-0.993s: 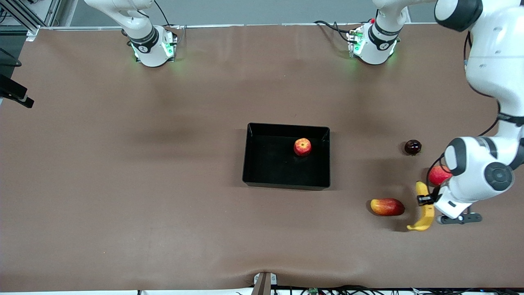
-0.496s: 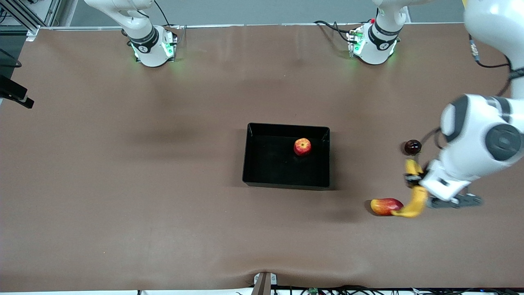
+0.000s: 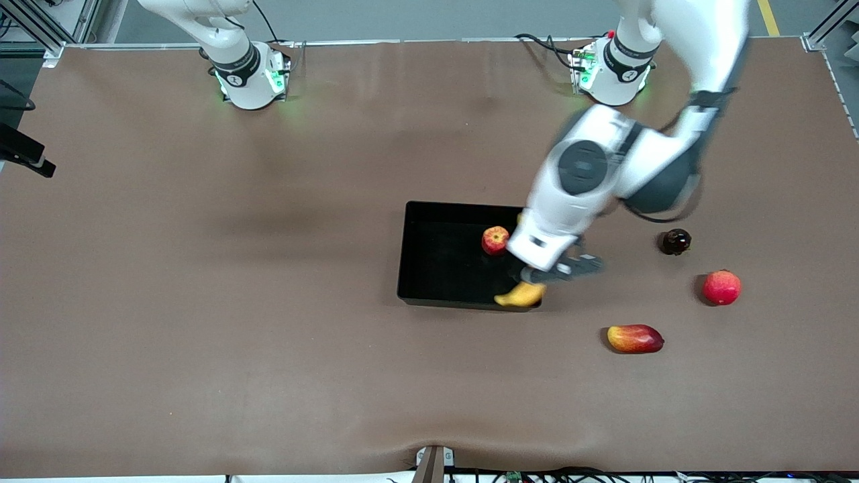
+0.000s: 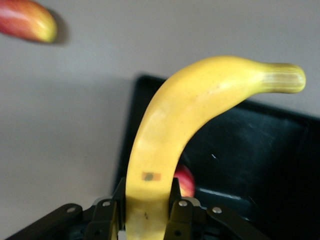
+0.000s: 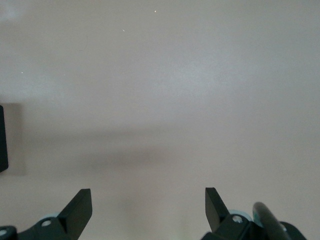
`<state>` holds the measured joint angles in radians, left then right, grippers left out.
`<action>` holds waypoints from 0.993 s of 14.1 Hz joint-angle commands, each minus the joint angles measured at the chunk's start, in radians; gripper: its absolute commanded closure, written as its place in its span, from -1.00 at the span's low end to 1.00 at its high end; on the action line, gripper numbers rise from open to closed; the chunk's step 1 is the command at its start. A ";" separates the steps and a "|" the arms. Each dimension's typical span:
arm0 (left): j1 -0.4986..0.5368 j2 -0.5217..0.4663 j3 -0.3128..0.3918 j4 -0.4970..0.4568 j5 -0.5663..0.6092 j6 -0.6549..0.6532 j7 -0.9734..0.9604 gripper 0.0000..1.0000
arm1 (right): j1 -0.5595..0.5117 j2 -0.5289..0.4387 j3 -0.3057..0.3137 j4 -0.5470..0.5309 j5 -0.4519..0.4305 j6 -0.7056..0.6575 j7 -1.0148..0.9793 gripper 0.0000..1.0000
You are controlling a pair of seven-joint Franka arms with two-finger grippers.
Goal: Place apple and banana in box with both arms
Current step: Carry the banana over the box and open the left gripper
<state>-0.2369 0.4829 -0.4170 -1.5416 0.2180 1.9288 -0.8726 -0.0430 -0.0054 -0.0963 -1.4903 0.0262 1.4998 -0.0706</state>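
Note:
The black box sits mid-table with the apple inside, close to its wall at the left arm's end. My left gripper hangs over the box corner at that end and is shut on the yellow banana, whose tip sticks out over the box's nearer wall. In the left wrist view the banana curves away from the left gripper, with the box and the apple under it. The right gripper is open over bare table; the front view shows it at its left edge.
Toward the left arm's end of the table lie a dark round fruit, a pinkish-red round fruit and, nearer the front camera, an elongated red-yellow fruit, also in the left wrist view.
The left arm has swung the banana from beside the fruits at its end of the table to over the box corner. The pinkish-red fruit is now uncovered. The right arm has not moved.

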 commanded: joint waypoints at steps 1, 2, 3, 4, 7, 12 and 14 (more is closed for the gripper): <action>-0.091 0.068 0.011 0.009 0.021 0.077 -0.129 1.00 | -0.015 0.007 0.010 0.019 -0.003 -0.015 0.008 -1.00; -0.116 0.089 0.012 0.009 0.021 0.111 -0.167 1.00 | -0.017 0.007 0.010 0.019 -0.003 -0.015 0.008 -1.00; -0.137 0.115 0.012 0.015 0.021 0.142 -0.187 1.00 | -0.018 0.007 0.010 0.019 -0.003 -0.015 0.008 -1.00; -0.156 0.140 0.012 0.024 0.027 0.159 -0.193 1.00 | -0.020 0.007 0.010 0.019 -0.003 -0.015 0.008 -1.00; -0.179 0.207 0.018 0.055 0.046 0.168 -0.192 1.00 | -0.020 0.016 0.009 0.019 -0.003 -0.013 0.000 -1.00; -0.203 0.296 0.029 0.067 0.083 0.236 -0.194 1.00 | -0.021 0.044 0.007 0.019 -0.003 -0.013 -0.003 -1.00; -0.199 0.293 0.029 0.067 0.083 0.236 -0.186 0.54 | -0.018 0.044 0.007 0.019 -0.005 -0.013 -0.003 -1.00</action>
<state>-0.4251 0.7772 -0.3974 -1.4991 0.2765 2.1651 -1.0452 -0.0437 0.0358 -0.1016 -1.4904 0.0262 1.4991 -0.0706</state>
